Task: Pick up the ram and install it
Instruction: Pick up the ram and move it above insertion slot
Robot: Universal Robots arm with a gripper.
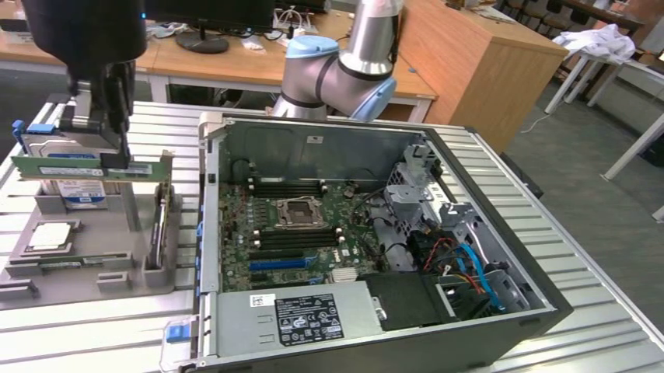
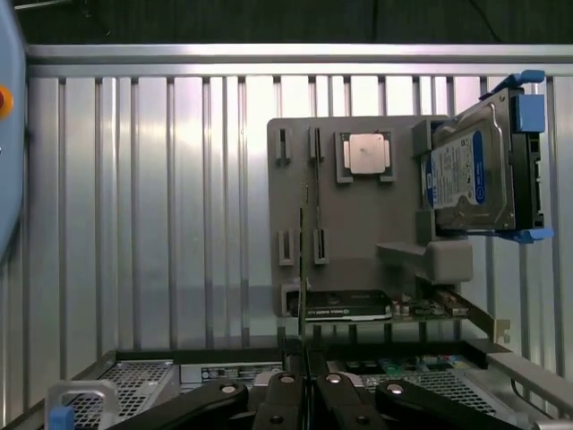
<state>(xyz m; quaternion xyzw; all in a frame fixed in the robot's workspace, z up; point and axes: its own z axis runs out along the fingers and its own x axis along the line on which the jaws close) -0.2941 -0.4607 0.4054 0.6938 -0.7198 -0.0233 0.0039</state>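
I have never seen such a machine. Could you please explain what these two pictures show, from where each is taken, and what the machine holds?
This is a robot arm, a jointed metal limb, with a pincer at its end. One picture comes from a camera standing off the arm; the other from a camera on the wrist, looking past the pincer. On the ribbed metal table stands an open computer case with its motherboard showing. At the exterior view's left is a grey tray with a hard drive and a square silver processor. The pincer is shut on the ram, a long green memory stick, above the tray.
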